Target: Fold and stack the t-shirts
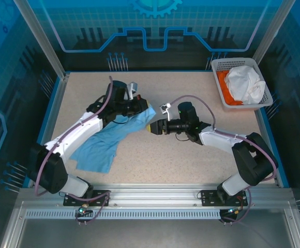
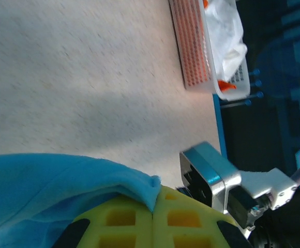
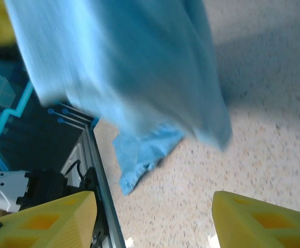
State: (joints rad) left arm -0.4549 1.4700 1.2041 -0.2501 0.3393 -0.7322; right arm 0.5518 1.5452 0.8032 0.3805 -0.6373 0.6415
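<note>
A light blue t-shirt [image 1: 108, 144] hangs from my left gripper [image 1: 146, 108] and trails down to the table at the left. The left gripper's yellow pads [image 2: 134, 219] are shut on a corner of the blue cloth [image 2: 62, 178]. My right gripper [image 1: 152, 127] stands open just right of the lifted cloth, its yellow fingertips [image 3: 258, 219] wide apart with nothing between them. The blue shirt [image 3: 129, 72] hangs in front of it, blurred. A white t-shirt [image 1: 246, 83] and an orange one [image 1: 223, 82] lie in the basket.
The white lattice basket [image 1: 233, 64] stands at the table's back right corner, also seen as the basket [image 2: 194, 46] in the left wrist view. A blue rim [image 1: 57, 103] borders the speckled table. The metal frame rail [image 3: 95, 170] runs along the near edge.
</note>
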